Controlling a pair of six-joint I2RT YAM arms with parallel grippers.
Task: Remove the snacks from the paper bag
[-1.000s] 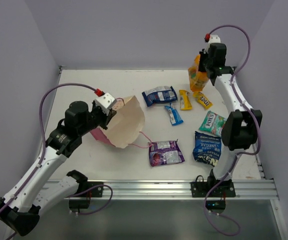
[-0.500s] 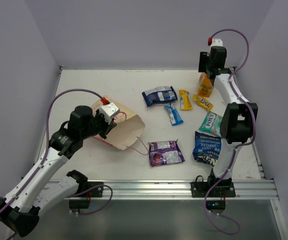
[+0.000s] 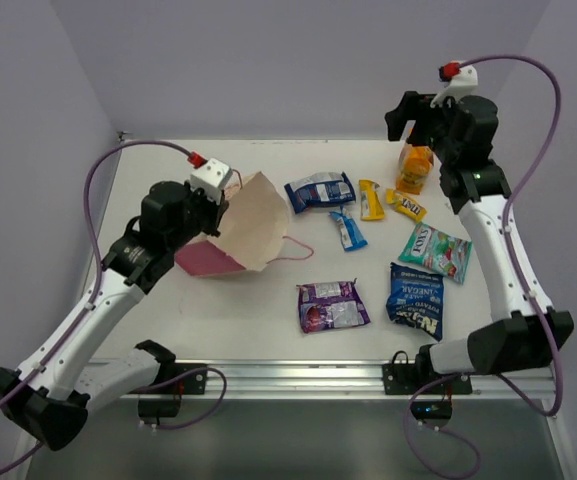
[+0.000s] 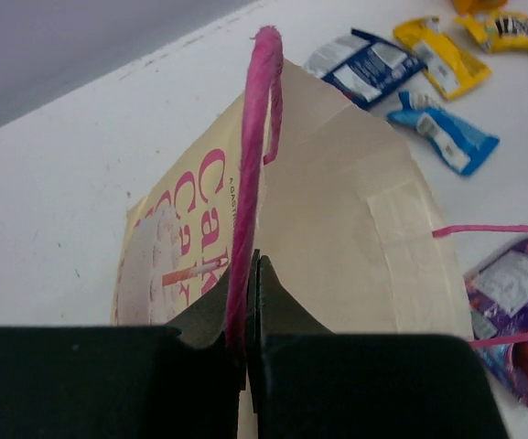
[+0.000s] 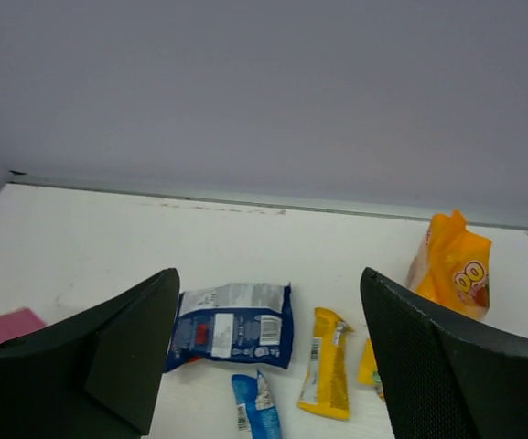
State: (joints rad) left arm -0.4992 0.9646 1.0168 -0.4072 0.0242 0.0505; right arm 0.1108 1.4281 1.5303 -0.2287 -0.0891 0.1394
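Note:
The paper bag [image 3: 253,225] hangs tilted at the left, its mouth toward the snacks. My left gripper [image 3: 225,204] is shut on its pink string handle [image 4: 254,137] at the rim of the bag [image 4: 337,247]. My right gripper [image 3: 400,118] hangs open and holds nothing, high over the back right. Below and right of it stands an orange pouch [image 3: 415,168] [image 5: 454,265]. Between its spread fingers I see a blue pouch [image 5: 231,325] and a yellow bar [image 5: 326,364]. The bag's inside shows plain cream.
Snacks lie spread over the right half of the table: a blue pouch [image 3: 320,190], a yellow bar [image 3: 370,199], a small yellow pack [image 3: 408,204], a light blue bar [image 3: 347,229], a teal pouch [image 3: 434,249], a purple pouch [image 3: 331,305] and a dark blue pouch [image 3: 415,296].
My right gripper has opened, left the orange pouch standing at the back right, and risen away from it. My left arm dipped the bag and then raised it again.

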